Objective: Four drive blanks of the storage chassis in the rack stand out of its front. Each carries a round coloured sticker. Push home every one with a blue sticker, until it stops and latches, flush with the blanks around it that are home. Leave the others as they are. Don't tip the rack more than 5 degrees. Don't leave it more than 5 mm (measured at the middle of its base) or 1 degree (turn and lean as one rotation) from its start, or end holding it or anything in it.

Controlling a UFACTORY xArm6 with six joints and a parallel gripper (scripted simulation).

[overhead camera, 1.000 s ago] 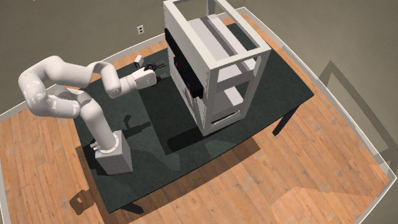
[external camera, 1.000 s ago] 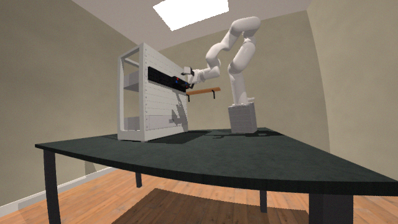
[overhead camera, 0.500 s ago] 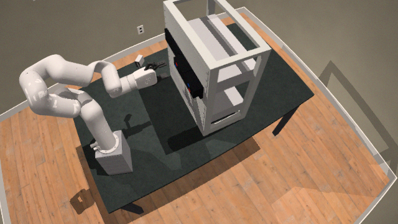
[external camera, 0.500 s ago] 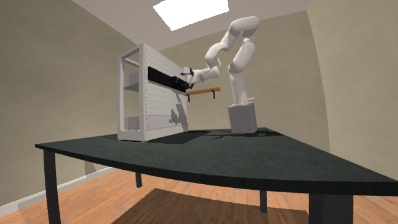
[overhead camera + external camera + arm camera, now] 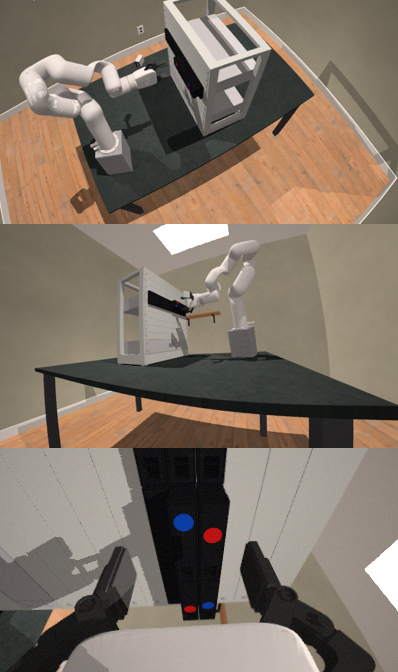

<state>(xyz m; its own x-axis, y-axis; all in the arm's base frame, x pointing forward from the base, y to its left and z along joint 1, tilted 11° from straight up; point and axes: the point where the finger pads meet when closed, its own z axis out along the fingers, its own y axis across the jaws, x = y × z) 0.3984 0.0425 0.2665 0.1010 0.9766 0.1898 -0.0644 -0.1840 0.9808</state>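
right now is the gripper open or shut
Open: the gripper has its fingers spread wide with nothing between them, facing the stickered blanks.

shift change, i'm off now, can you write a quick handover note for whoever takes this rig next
Gripper: open, empty, facing the black storage chassis in the white rack, not touching it.
Things: four sticker blanks show in the wrist view. The upper pair carries a blue sticker and a red sticker; the lower pair carries a small red sticker and a small blue sticker.
Done: no push visible; whether any blank is home cannot be told.
Left: push home both blue blanks, leave the reds, do not shift the rack.
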